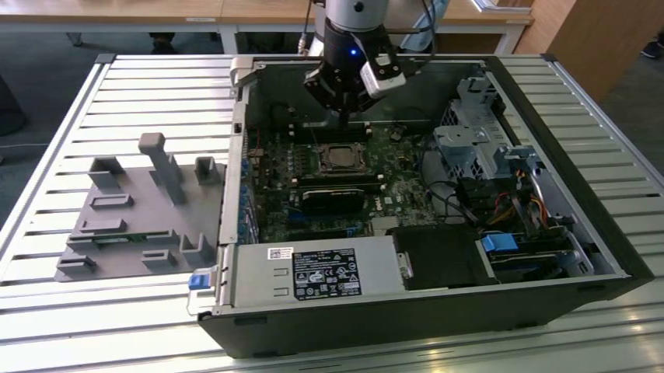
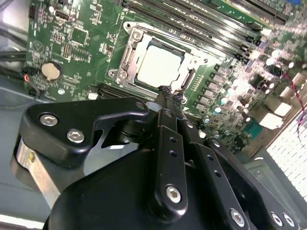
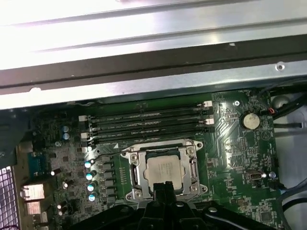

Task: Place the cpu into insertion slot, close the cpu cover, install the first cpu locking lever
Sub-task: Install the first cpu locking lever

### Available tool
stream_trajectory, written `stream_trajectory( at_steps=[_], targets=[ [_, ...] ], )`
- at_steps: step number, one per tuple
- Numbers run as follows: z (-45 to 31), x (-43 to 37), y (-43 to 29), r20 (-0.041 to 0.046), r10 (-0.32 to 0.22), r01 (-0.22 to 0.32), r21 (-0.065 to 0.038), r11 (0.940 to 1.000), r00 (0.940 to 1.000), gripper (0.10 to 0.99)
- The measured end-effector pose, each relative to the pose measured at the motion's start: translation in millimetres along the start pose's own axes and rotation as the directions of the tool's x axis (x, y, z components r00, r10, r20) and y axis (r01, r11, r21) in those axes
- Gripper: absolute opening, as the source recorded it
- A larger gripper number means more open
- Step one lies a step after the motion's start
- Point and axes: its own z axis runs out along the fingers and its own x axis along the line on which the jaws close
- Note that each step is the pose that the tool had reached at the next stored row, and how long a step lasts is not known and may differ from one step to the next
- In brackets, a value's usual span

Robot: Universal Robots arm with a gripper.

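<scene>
The cpu [image 2: 160, 64] lies flat in the insertion slot on the green motherboard, dull silver top up; it shows too in the exterior view [image 1: 337, 158] and in the first wrist view [image 3: 165, 167]. The cpu cover [image 2: 128, 53] lies down around it as a silvery frame [image 3: 135, 173], hiding the slot's pin field. My gripper [image 2: 169, 93] hangs just above the socket's edge, its black fingers pressed together with nothing between them. In the exterior view the gripper [image 1: 341, 124] sits a little behind the socket, inside the open case.
Long black memory slots [image 3: 148, 125] run beside the socket. A coin battery [image 2: 51, 71] sits on the board. The case walls [image 1: 245, 116], a power supply [image 1: 316, 272] and a drive cage [image 1: 472, 151] ring the board. A grey fixture [image 1: 135, 206] stands on the slatted table.
</scene>
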Motion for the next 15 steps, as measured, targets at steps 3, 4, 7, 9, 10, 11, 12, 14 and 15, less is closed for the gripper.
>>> stream_trajectory(
  at_steps=[3, 4, 7, 9, 10, 11, 12, 14, 15],
  targets=[
    [0.0, 0.0, 0.0, -0.0003, -0.043, 0.043, 0.000, 0.9991, 0.9991, 0.106],
    [0.0, 0.0, 0.0, -0.0004, -0.056, 0.056, 0.000, 0.9984, 0.9984, 0.106],
    [0.0, 0.0, 0.0, -0.0006, -0.086, 0.086, 0.001, 0.9963, 0.9963, 0.106],
    [0.0, 0.0, 0.0, -0.0008, -0.100, 0.100, 0.001, 0.9950, 0.9950, 0.106],
    [0.0, 0.0, 0.0, -0.0008, -0.106, 0.106, 0.001, 0.9943, 0.9943, 0.106],
    [0.0, 0.0, 0.0, -0.0009, -0.112, 0.112, 0.001, 0.9937, 0.9937, 0.106],
    [0.0, 0.0, 0.0, -0.0009, -0.118, 0.118, 0.001, 0.9930, 0.9930, 0.106],
    [0.0, 0.0, 0.0, -0.0010, -0.130, 0.130, 0.001, 0.9915, 0.9915, 0.106],
    [0.0, 0.0, 0.0, -0.0011, -0.136, 0.136, 0.001, 0.9907, 0.9907, 0.106]
  ],
)
